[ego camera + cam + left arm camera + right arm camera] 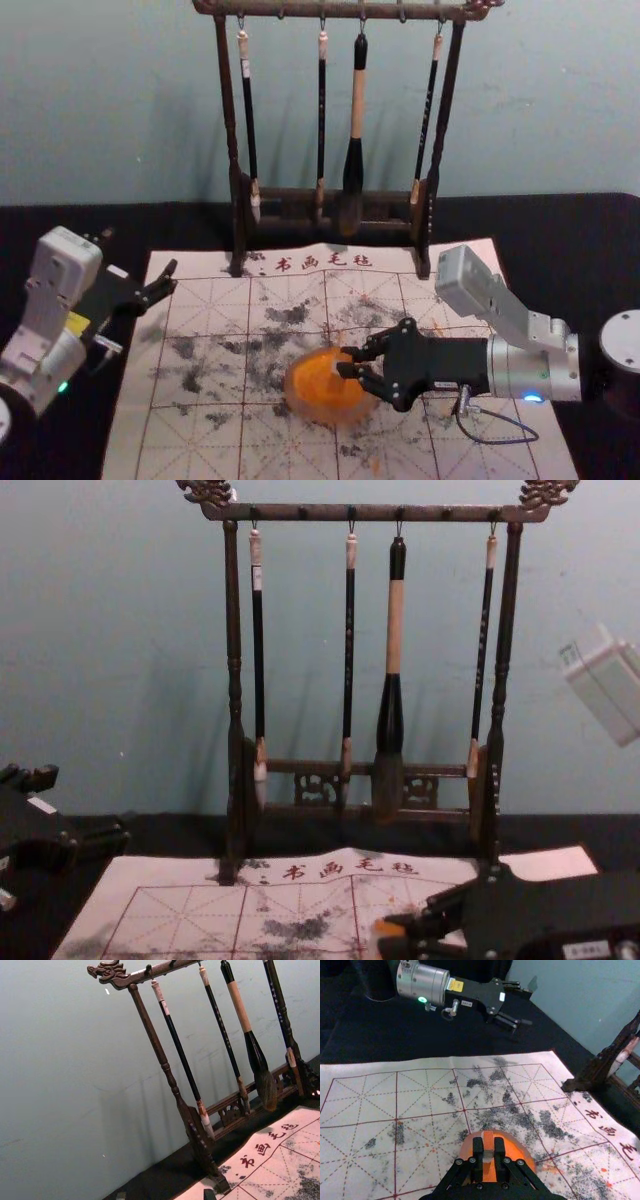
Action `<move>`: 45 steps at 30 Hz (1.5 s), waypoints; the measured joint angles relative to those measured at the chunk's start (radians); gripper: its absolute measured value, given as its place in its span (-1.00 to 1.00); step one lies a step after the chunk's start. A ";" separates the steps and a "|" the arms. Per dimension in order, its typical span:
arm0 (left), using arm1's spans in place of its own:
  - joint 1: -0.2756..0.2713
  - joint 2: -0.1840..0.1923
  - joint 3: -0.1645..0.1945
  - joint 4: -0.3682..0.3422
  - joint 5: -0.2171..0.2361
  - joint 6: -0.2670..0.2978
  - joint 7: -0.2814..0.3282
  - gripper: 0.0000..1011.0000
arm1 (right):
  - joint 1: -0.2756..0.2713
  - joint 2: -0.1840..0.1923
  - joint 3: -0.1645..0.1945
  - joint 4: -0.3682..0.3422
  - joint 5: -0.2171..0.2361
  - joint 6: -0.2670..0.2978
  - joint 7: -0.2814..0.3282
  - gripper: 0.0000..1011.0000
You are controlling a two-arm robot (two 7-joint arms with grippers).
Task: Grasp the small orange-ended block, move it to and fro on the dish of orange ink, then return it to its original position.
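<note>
Orange-ended, pale-banded block [488, 1154] held by right gripper [345, 362] over dish [312, 388]; left gripper [174, 276] wide, near far-left corner of mat [180, 425]. Head view adds dish's near rim.

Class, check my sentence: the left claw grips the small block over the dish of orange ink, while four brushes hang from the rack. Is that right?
The side is wrong: the right claw grips the small block over the dish of orange ink, as the head view shows. The rest stands: four brushes hang from the rack.
</note>
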 joint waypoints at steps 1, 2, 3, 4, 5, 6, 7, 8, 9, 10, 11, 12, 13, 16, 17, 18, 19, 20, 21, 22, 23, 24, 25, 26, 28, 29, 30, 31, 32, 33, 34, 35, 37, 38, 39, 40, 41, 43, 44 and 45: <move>0.000 0.000 0.000 0.000 0.000 0.000 0.000 0.98 | 0.001 0.000 -0.001 0.001 -0.001 0.000 0.001 -0.79; 0.000 0.000 0.000 0.000 0.000 0.000 0.000 0.98 | 0.001 0.000 -0.001 0.001 -0.001 0.000 0.001 -0.79; 0.000 0.000 0.000 0.000 0.000 0.000 0.000 0.98 | 0.002 0.000 -0.004 0.002 -0.002 0.000 0.003 -0.79; 0.000 0.000 0.000 0.000 0.000 0.000 0.000 0.98 | 0.003 0.001 -0.006 0.004 -0.003 0.000 0.006 -0.79; 0.000 0.000 0.000 0.000 0.000 0.000 0.000 0.98 | 0.005 0.001 -0.009 0.005 -0.004 0.000 0.009 -0.79; 0.000 0.000 0.000 0.000 0.000 0.000 0.000 0.98 | 0.005 0.001 -0.009 0.005 -0.004 0.000 0.009 -0.79; 0.000 0.000 0.000 0.000 0.000 0.000 0.000 0.98 | 0.007 0.000 -0.012 0.008 -0.005 0.000 0.012 -0.79; 0.000 0.000 0.000 0.000 0.000 0.000 0.000 0.98 | 0.008 0.000 -0.014 0.010 -0.006 -0.001 0.014 -0.79; 0.000 0.000 0.000 0.000 0.000 0.000 0.000 0.98 | 0.010 -0.001 -0.015 0.011 -0.007 -0.001 0.016 -0.79; 0.000 0.000 0.000 0.000 0.000 0.000 0.000 0.98 | 0.012 -0.002 -0.019 0.014 -0.008 -0.001 0.018 -0.79; 0.000 0.000 0.000 0.000 0.000 0.000 0.000 0.98 | 0.014 -0.003 -0.020 0.015 -0.008 -0.001 0.019 -0.79; 0.000 0.000 0.000 0.000 0.000 0.000 0.000 0.98 | 0.015 -0.004 -0.022 0.017 -0.009 -0.001 0.020 -0.79; 0.000 0.000 0.000 0.000 0.000 0.000 0.000 0.98 | 0.018 -0.006 -0.024 0.020 -0.011 -0.001 0.022 -0.79; 0.000 0.000 0.000 0.000 0.000 0.000 0.000 0.98 | 0.025 -0.013 -0.031 0.028 -0.016 -0.001 0.023 -0.79; 0.000 0.000 0.000 0.000 0.000 0.000 0.000 0.98 | 0.027 -0.015 -0.032 0.030 -0.017 -0.001 0.023 -0.79; 0.000 0.000 0.000 0.000 0.000 0.000 0.000 0.98 | 0.030 -0.016 -0.034 0.032 -0.019 0.000 0.023 -0.79; 0.000 0.000 0.000 0.000 0.000 0.000 0.000 0.98 | 0.031 -0.017 -0.035 0.034 -0.020 0.000 0.024 -0.79; 0.000 0.000 0.000 0.000 0.000 0.000 0.000 0.98 | 0.036 -0.020 -0.039 0.037 -0.024 0.001 0.024 -0.80; 0.000 0.000 0.000 0.000 0.000 0.000 0.000 0.98 | 0.038 -0.022 -0.040 0.039 -0.025 0.002 0.024 -0.79; 0.000 0.000 0.000 0.000 0.000 0.000 0.000 0.98 | 0.042 -0.024 -0.043 0.044 -0.029 0.003 0.024 -0.79; 0.000 0.000 0.000 0.000 0.000 0.000 0.000 0.98 | 0.042 -0.024 -0.043 0.044 -0.029 0.003 0.024 -0.79; 0.000 0.000 0.000 0.000 0.000 0.000 0.000 0.98 | 0.047 -0.028 -0.046 0.048 -0.033 0.004 0.023 -0.79; 0.000 0.000 0.000 0.000 0.000 0.000 0.000 0.98 | 0.051 -0.030 -0.048 0.052 -0.037 0.005 0.023 -0.79; 0.000 0.000 0.000 0.000 0.000 0.000 0.000 0.98 | 0.054 -0.031 -0.049 0.054 -0.039 0.005 0.023 -0.79; 0.000 0.000 0.000 0.000 0.000 0.000 0.000 0.98 | 0.058 -0.033 -0.052 0.058 -0.043 0.006 0.023 -0.79; 0.000 0.000 0.000 0.000 0.000 0.000 0.000 0.98 | 0.060 -0.034 -0.053 0.060 -0.045 0.006 0.022 -0.79; 0.000 0.000 0.000 0.000 0.000 0.000 0.000 0.98 | 0.064 -0.037 -0.055 0.065 -0.049 0.007 0.022 -0.79; 0.000 0.000 0.000 0.000 0.000 0.000 0.000 0.98 | 0.066 -0.038 -0.056 0.067 -0.051 0.007 0.021 -0.79; 0.000 0.000 0.000 0.000 0.000 0.000 0.000 0.98 | 0.069 -0.039 -0.057 0.069 -0.053 0.007 0.021 -0.79; 0.000 0.000 0.000 0.000 0.000 0.000 0.000 0.98 | 0.071 -0.041 -0.058 0.071 -0.055 0.007 0.021 -0.79; 0.000 0.000 0.000 0.000 0.000 0.000 0.000 0.98 | 0.075 -0.043 -0.059 0.076 -0.059 0.007 0.020 -0.79; 0.000 0.000 0.000 0.000 0.000 0.000 0.000 0.98 | 0.077 -0.045 -0.059 0.078 -0.061 0.007 0.019 -0.79; 0.000 0.000 0.000 0.000 0.000 0.000 0.000 0.98 | 0.081 -0.049 -0.060 0.085 -0.066 0.007 0.017 -0.79; 0.000 0.000 0.000 0.000 0.000 0.000 0.000 0.98 | 0.083 -0.050 -0.060 0.086 -0.067 0.007 0.017 -0.79; 0.000 0.000 0.000 0.000 0.000 0.000 0.000 0.98 | 0.084 -0.051 -0.060 0.088 -0.068 0.007 0.016 -0.79; 0.000 0.000 0.000 0.000 0.000 0.000 0.000 0.98 | 0.086 -0.052 -0.060 0.090 -0.070 0.007 0.015 -0.79; 0.000 0.000 0.000 0.000 0.000 0.000 0.000 0.98 | 0.087 -0.053 -0.059 0.091 -0.071 0.008 0.015 -0.80; 0.000 0.000 0.000 0.000 0.000 0.000 0.000 0.98 | 0.089 -0.053 -0.059 0.093 -0.075 0.008 0.013 -0.79; 0.000 0.000 0.000 0.000 0.000 0.000 0.000 0.98 | 0.090 -0.053 -0.059 0.094 -0.077 0.008 0.012 -0.79; 0.000 0.000 0.000 0.000 0.000 0.000 0.000 0.98 | 0.090 -0.054 -0.059 0.095 -0.078 0.008 0.011 -0.79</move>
